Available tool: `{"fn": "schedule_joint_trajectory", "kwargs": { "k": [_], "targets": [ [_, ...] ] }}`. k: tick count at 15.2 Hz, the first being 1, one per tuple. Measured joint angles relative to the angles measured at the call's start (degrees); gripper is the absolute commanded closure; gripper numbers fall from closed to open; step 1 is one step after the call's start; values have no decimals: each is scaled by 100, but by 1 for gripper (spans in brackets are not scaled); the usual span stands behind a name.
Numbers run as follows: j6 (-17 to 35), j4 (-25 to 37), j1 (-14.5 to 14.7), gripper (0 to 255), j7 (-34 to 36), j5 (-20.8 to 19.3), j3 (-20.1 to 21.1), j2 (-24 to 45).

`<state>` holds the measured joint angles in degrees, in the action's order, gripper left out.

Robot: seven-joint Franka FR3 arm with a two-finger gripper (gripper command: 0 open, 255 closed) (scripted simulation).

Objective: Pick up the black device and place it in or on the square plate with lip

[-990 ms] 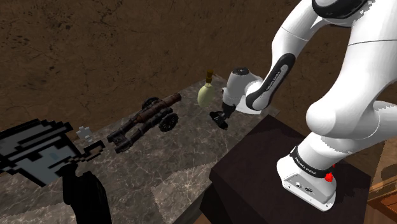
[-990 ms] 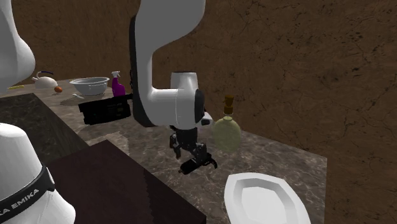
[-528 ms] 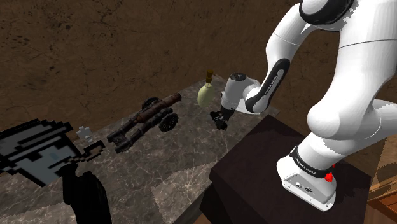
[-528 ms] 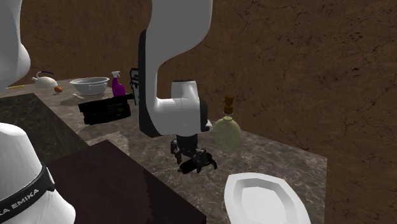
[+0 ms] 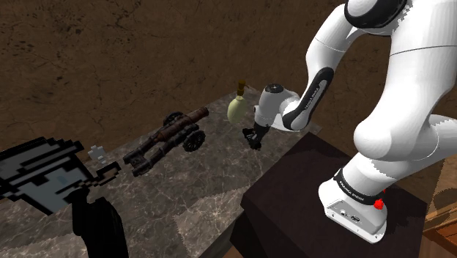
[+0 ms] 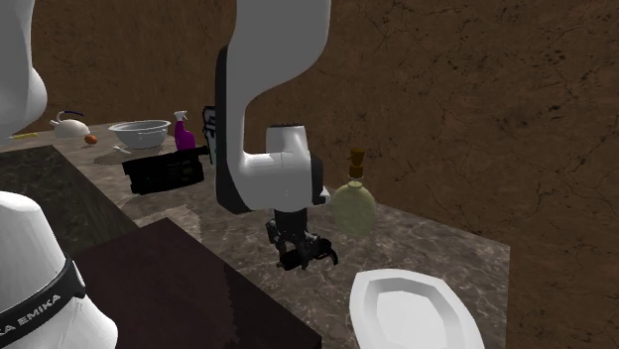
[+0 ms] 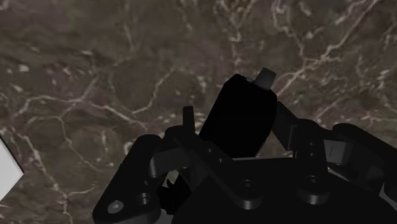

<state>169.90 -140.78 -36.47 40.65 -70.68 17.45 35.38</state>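
The black device [image 7: 238, 114] lies on the dark marble counter [image 7: 95, 70], between my two black fingers [image 7: 189, 121]. My gripper [image 7: 235, 124] reaches down over it, with the jaws drawn in against its sides. The second exterior view has the gripper [image 6: 301, 254] low over the counter with the device [image 6: 296, 263] under it, close to the stand's edge. The shoulder view places the gripper [image 5: 253, 139] beside the pale bottle. The white square plate with a lip [image 6: 412, 312] rests on the counter towards the second exterior view's lower right of the gripper; one of its corners [image 7: 6, 168] is visible beside the hand.
A pale round bottle [image 6: 353, 203] with a cork stands just behind the gripper. A model cannon [image 5: 168, 135] lies further along the counter. A bowl [image 6: 139, 132], a purple spray bottle [image 6: 185, 131] and a kettle [image 6: 67, 125] stand at the far end. The dark stand [image 5: 293, 198] borders the counter.
The hand has come down onto the device and turned a little. The fingers, wide apart before, have drawn in against the device. The device itself has stayed on the counter.
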Motion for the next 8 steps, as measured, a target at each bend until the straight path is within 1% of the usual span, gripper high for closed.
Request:
{"fn": "schedule_joint_trajectory", "kwargs": {
  "k": [8],
  "targets": [
    [-8, -38, -34, 255, -62, 65, 64, -32]
  ]
}}
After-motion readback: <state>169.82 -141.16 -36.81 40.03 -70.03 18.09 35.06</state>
